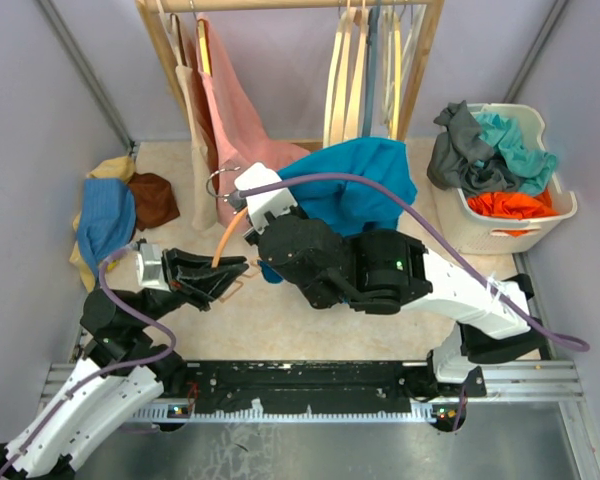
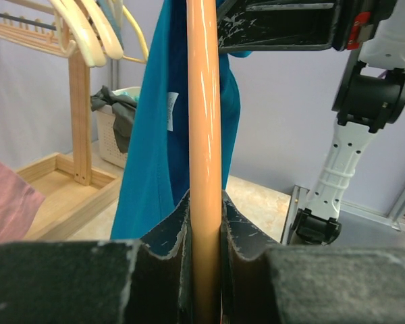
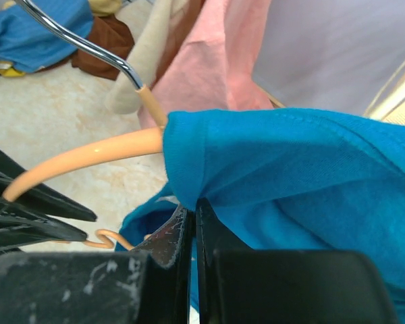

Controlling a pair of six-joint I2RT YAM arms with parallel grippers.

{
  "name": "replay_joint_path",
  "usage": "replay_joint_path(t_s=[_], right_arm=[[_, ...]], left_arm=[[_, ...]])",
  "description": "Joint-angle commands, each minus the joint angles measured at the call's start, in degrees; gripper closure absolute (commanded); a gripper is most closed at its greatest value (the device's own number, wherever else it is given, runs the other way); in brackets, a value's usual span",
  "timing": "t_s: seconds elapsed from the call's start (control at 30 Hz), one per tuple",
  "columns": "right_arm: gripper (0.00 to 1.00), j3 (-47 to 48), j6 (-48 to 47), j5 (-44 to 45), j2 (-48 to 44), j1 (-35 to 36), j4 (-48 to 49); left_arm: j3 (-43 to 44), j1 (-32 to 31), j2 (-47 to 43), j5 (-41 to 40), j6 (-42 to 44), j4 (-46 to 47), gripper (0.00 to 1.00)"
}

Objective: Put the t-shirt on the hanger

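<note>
The orange-tan hanger (image 1: 223, 246) is held up over the table, and my left gripper (image 2: 204, 200) is shut on one of its curved arms (image 2: 204, 121). Its metal hook (image 3: 81, 44) points toward the rack, and its wavy lower bar (image 3: 108, 237) shows below. The deep teal t-shirt (image 1: 365, 185) is draped over the hanger's other arm, its white neck label (image 2: 171, 111) showing. My right gripper (image 3: 194, 206) is shut on a fold of the t-shirt (image 3: 290, 169) right beside the hanger arm (image 3: 88, 155). The left gripper's fingers (image 3: 27, 202) sit close by.
A wooden rack (image 1: 280, 6) at the back carries a pink garment (image 1: 235, 110) and cream hangers (image 1: 355, 70). A white basket (image 1: 555, 215) of clothes stands at the right. A blue cloth (image 1: 105, 220) and a brown cloth (image 1: 153, 198) lie at the left.
</note>
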Motion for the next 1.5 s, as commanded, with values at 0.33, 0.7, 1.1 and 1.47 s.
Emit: replay_joint_path(t_s=[0.33, 0.7, 1.1, 1.47], right_arm=[[1.0, -1.1, 3.8, -0.7, -6.3, 0.8, -6.6], [1.0, -4.0, 2.9, -10.5, -5.2, 1.4, 3.7], [1.0, 0.7, 0.5, -10.7, -0.2, 1.5, 7.2], [0.56, 5.4, 3.8, -7.5, 0.0, 1.4, -1.4]], left_arm=[[6.8, -0.1, 0.4, 2.9, 3.4, -2.0, 1.0], [3.3, -0.1, 3.4, 2.8, 0.5, 7.4, 1.0], [0.6, -0.1, 4.2, 4.2, -2.4, 11.3, 1.0], [-2.6, -0.1, 2.2, 4.2, -5.7, 13.5, 1.0]])
